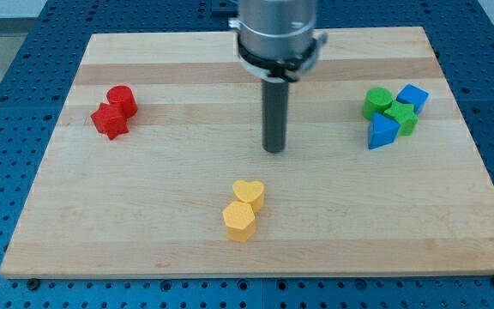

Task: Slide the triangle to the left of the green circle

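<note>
Blue triangle sits below and slightly right of the green circle; my tip, no hand fitted, hovers mid-surface, well apart.

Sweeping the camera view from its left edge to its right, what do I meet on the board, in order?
red blocks, star then cylinder → yellow blocks, hexagon then heart → my tip → right-hand cluster: green circle, blue triangle, green block, blue block.
</note>
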Controlling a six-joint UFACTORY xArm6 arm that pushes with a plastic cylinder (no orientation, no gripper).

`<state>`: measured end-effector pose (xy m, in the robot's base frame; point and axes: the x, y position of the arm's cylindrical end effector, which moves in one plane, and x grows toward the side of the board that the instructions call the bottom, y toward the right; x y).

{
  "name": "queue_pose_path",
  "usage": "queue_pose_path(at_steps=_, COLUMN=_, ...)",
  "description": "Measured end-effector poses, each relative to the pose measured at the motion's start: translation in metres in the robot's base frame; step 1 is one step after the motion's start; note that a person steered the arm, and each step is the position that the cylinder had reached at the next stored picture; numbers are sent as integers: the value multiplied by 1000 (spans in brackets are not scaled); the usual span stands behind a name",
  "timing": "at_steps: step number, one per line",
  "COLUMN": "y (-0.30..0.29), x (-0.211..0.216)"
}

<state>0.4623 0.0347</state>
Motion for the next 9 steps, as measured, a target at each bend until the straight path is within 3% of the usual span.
queue_pose_path(at_steps=3, y=136, x=14)
queue_pose_path(at_steps=7, y=147, x=-18)
queue_pose_path(at_steps=9, y=118, x=-27)
